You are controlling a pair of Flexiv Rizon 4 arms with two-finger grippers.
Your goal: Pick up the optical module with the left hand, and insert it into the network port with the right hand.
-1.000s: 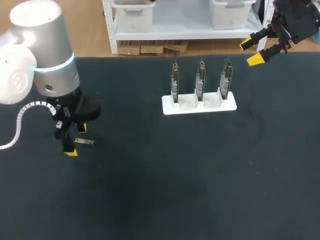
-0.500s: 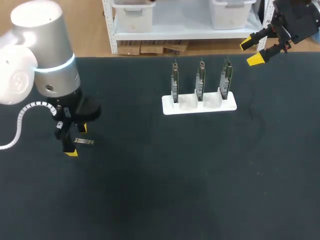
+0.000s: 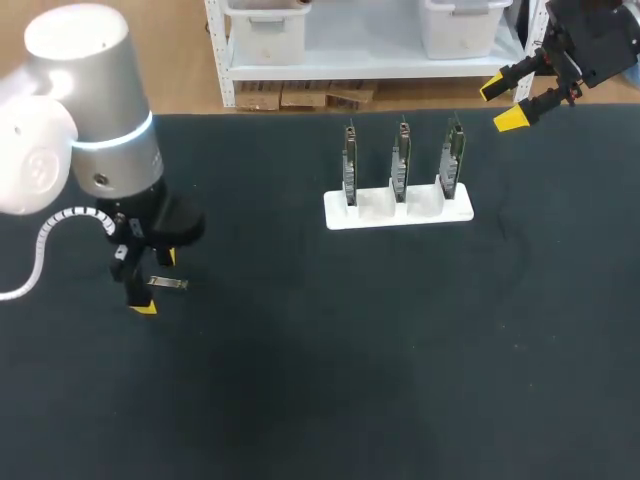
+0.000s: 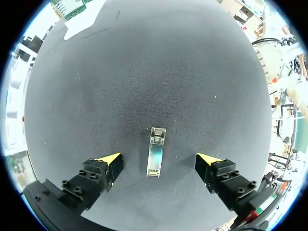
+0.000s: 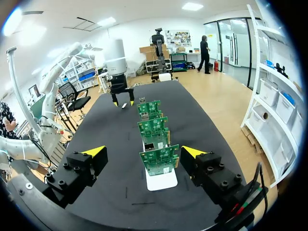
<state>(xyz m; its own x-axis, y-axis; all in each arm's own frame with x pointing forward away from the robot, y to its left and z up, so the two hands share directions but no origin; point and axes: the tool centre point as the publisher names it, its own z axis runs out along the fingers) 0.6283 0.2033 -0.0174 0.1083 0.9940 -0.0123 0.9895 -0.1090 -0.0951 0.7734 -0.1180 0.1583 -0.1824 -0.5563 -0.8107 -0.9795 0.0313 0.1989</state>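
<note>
Dark desk (image 3: 330, 380) carries the optical module (image 4: 155, 151) at nine o'clock, untouched between the released left jaws, so pickup seems in hand: next, lower and clench, while the released right jaws hover at two o'clock.

A dark, matte-topped table (image 3: 400, 350) spreads wide, its surface evenly lit.

Optical module (image 4: 155, 151) lies on the mat between the open left hand (image 4: 159, 166) fingers
</note>
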